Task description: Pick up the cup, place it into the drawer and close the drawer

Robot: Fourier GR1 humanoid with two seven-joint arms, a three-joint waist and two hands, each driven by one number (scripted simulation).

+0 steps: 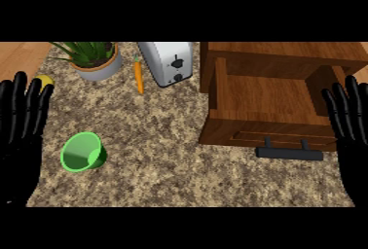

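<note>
Judged to be at the very first step: picking up the cup (82, 151), not yet touched by either hand. To be found toward the front-left corner of the worktop (165, 131), green, tipped over with the open mouth showing and the base turned toward the right. Nearest to the left hand (22, 114), resting at the left edge with fingers straight and nothing held; near the cup, not touching. Likewise for the right hand (350, 116) at the right edge: fingers straight, holding nothing, alongside the drawer (262, 97). Already pulled out of the wooden cabinet (280, 51) in the far-right corner, with the black handle (289, 152) facing the front edge, so no opening to do. Along the far edge, well apart from the cup: a potted plant (93, 58), a carrot (138, 75) and a toaster (167, 62), none in the way. Close by the left fingertips, something small and yellow (46, 79), mostly hidden, not identifiable. Next, probably: lowering the left hand, being the nearer, to the cup and curling round its wall, minding a likely roll given the tilt. After that, carrying it across toward the right, setting it down inside the drawer, then pushing the front by the handle back toward the cabinet.
</note>
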